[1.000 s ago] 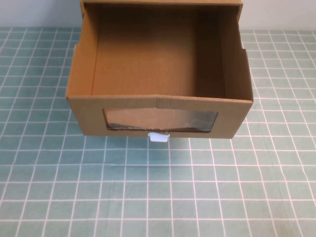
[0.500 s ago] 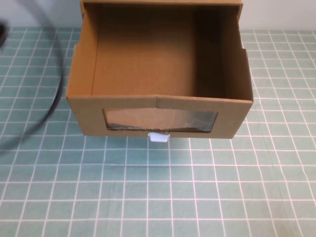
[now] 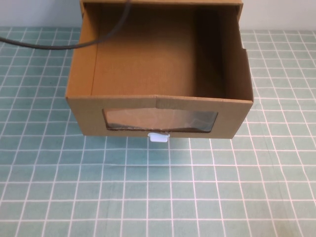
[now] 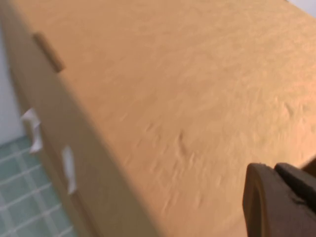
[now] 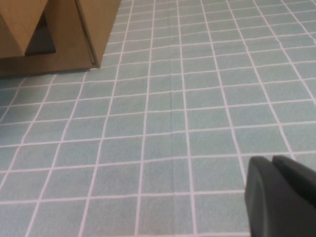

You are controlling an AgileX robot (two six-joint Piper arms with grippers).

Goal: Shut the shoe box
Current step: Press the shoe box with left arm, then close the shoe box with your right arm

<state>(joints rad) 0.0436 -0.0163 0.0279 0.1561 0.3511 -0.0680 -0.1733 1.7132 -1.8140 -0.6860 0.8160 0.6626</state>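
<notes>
No legible text, label, brand mark or number appears in any view. The shoe box (image 3: 158, 94) carries plain cardboard faces. Its white pull tab (image 3: 159, 138) is unmarked.

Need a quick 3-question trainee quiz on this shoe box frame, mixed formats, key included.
1. True or false: the shoe box drawer is pushed fully shut.
2. Which sits below the clear window? A) white pull tab B) red handle C) metal latch
3. Fill in: the black cable crosses the drawer's ____ rear corner in the high view.

Key: 1 false, drawer is out. 2 A. 3 left.
Left gripper is beside cardboard; right gripper is over the checked mat.
</notes>
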